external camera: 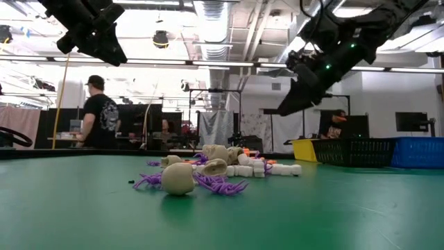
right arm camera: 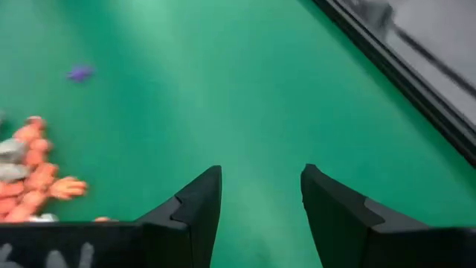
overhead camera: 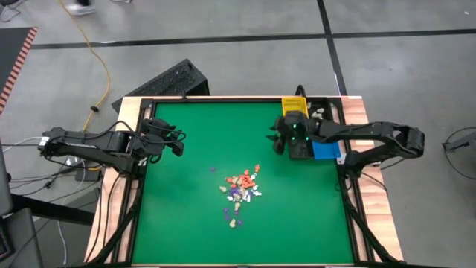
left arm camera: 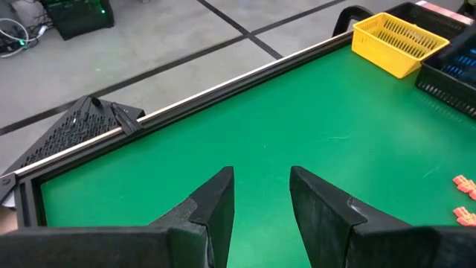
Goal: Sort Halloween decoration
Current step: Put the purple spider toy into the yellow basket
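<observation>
my table point(overhead camera: 297, 238) has a green top and a wood frame, standing on a grey concrete floor point(overhead camera: 223, 63) crossed by dark lines. toward twelve o'clock a black perforated panel point(overhead camera: 167, 80) lies against the table's edge, and at eleven o'clock a yellow cable point(overhead camera: 95, 59) trails over the floor. looking level across, i see ceiling strip lights point(external camera: 215, 10), monitors point(external camera: 411, 122) and a person in a black shirt point(external camera: 99, 114).

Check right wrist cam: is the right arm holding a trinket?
No. The right gripper has its fingers apart over bare green mat, with nothing between them; the trinkets lie off to the side.
</observation>
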### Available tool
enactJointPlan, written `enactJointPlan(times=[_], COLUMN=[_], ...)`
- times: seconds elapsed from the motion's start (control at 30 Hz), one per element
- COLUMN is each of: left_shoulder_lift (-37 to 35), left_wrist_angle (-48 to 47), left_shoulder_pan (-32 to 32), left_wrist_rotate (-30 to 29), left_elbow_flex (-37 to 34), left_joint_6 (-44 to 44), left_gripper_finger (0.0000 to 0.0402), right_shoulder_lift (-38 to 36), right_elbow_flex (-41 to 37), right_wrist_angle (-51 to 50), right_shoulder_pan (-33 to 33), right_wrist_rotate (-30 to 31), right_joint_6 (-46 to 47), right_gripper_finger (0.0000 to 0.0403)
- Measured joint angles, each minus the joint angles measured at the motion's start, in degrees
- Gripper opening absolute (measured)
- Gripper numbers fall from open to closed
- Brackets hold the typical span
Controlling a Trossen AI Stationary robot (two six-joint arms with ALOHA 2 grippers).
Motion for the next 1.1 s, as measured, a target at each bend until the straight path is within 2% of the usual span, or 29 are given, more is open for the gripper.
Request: enactJointPlan(times=[0.1,0.27,0.37,0.43,0.57,0.7,0.87,1.1], left_shoulder_lift=[0.0,0.0,0.0,0.3,0.7,1.2,1.7,1.8], left_wrist_angle=[0.0,0.2,0.7,0.9,0.9,1.1,1.0,0.7], left_shoulder_pan=[0.0,0.0,-0.1,-0.1,-0.1,-0.1,-0.1,-0.1], left_wrist_rotate=[0.0,-0.5,-0.5,-0.6,-0.8,-0.7,-0.5,0.0], left_elbow_flex=[0.0,0.0,0.0,0.0,0.0,0.0,0.0,0.0], left_joint_6=[0.0,0.1,0.2,0.2,0.2,0.2,0.2,0.2], left_gripper_finger=[0.0121,0.0121,0.0121,0.0121,0.0121,0.0121,0.0121,0.0121], right_shoulder_lift=[1.5,9.5,16.6,21.6,30.5,37.8,45.6,54.1], right_elbow_flex=[0.0,0.9,3.9,7.2,15.3,24.3,35.7,47.4], right_wrist_angle=[6.2,22.8,28.1,29.6,29.5,27.8,20.0,7.1], right_shoulder_pan=[4.6,10.9,14.4,16.4,18.6,18.6,18.0,18.0], right_wrist_rotate=[1.2,5.3,9.3,9.8,8.9,1.2,-7.8,-11.1], right_joint_6=[0.8,4.2,0.9,-2.3,-6.6,-8.9,-11.1,-17.1], right_gripper_finger=[0.0203,0.0203,0.0203,0.0203,0.0203,0.0203,0.0203,0.0203])
